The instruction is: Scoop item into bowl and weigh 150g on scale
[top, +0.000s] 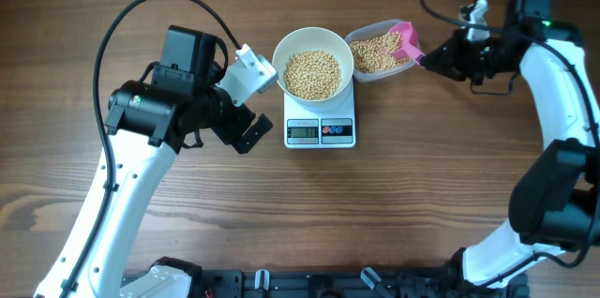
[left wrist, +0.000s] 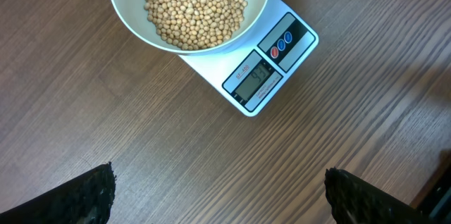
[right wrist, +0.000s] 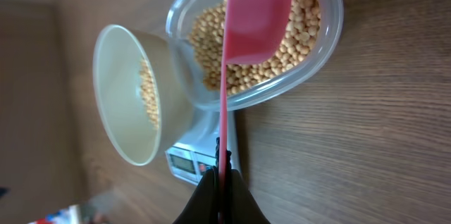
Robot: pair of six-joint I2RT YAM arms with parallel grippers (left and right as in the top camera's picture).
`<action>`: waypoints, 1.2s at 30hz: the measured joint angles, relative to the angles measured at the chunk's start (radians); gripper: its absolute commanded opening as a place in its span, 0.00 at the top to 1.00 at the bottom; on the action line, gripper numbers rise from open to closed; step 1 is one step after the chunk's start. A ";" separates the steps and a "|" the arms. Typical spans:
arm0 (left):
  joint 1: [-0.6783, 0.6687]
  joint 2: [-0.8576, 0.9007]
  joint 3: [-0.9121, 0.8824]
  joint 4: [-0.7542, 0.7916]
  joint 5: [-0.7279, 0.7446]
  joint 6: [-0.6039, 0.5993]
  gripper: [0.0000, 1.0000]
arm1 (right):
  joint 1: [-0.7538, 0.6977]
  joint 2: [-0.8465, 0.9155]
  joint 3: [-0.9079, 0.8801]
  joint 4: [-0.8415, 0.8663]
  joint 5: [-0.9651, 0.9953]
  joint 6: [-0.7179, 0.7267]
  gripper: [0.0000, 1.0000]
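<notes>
Beans point(top: 312, 74) lie heaped in the white bowl point(top: 281, 52), which sits on the scale point(top: 320, 132) in the middle of the wooden table point(top: 281, 214). More beans fill the clear tub point(top: 398, 68), which stands just beside the bowl on the right arm's side. The right gripper point(top: 429, 57) is clamped tight on the thin handle of a pink scoop point(top: 406, 41). In the right wrist view the handle runs straight out from between the pressed-together fingers point(right wrist: 204, 197) to the cup. The cup is over the beans at the tub's outer end, and whether it touches them cannot be told. The left gripper point(top: 251, 106) stands wide open and holds nothing, close to the bowl and scale on their left side. In its own wrist view the two dark fingertips point(left wrist: 77, 199) show only at the bottom corners. Bare wood lies between them, and the bowl of beans and the scale sit ahead of them, apart from both tips.
</notes>
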 measured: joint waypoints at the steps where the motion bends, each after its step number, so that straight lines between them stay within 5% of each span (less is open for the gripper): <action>1: 0.000 0.000 0.000 0.000 0.000 0.000 0.00 | -0.013 0.000 0.000 0.000 -0.029 -0.001 0.96; 17: 0.000 0.000 0.000 0.000 0.000 0.000 0.00 | -0.057 0.000 0.000 0.001 -0.392 -0.055 0.96; 36: 0.000 0.000 0.000 0.000 0.000 0.003 0.00 | 0.134 -0.139 0.000 0.031 -0.269 -0.054 0.96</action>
